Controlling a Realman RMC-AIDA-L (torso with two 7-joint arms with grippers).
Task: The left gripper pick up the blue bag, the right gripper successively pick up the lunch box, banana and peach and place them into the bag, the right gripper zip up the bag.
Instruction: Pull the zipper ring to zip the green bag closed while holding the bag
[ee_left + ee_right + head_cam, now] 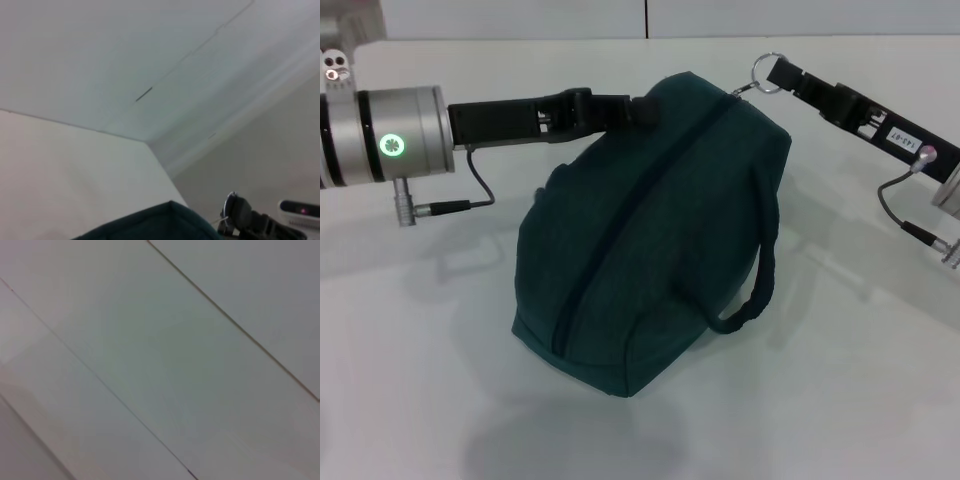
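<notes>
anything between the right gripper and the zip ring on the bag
Nothing visible does. In the head view the right gripper is already at the zip ring, at the far top end of the bag, whose zip looks closed. The left gripper is closing on the bag's top from the other side, clear of the ring.

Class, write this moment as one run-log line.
stage: zipping | blue bag: zipped, on table | left gripper: closing on bag's end | right gripper: on ring zip pull
</notes>
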